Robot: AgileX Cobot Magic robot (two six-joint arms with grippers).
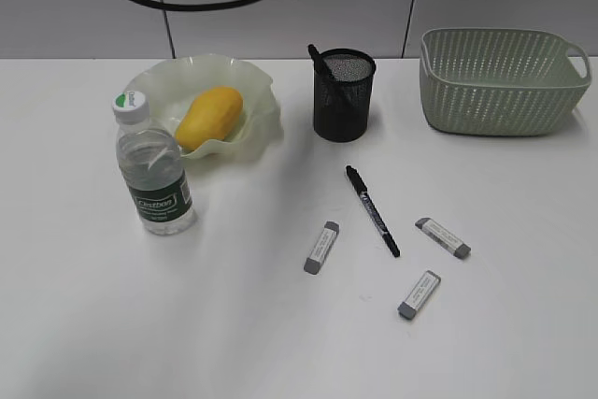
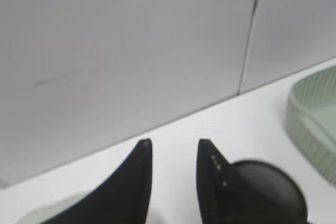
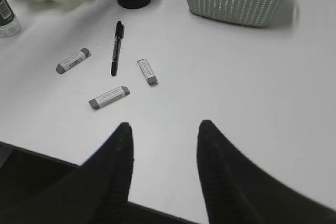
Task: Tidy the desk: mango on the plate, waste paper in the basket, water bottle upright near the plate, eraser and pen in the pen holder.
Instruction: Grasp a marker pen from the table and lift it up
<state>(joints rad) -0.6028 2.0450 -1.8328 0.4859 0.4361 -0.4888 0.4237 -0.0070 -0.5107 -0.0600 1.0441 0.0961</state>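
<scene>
With the mango (image 1: 207, 117) on the plate (image 1: 263, 109), we hold our right end effector (image 3: 164, 129) released and empty, the pen (image 3: 115, 54) lying ahead and left of it on the worktop (image 3: 252, 87), so we must reach and pinch it next.

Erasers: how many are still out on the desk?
3. One eraser lies left of the pen, one right of it, one nearest the front edge. The holder could hide more.
</scene>
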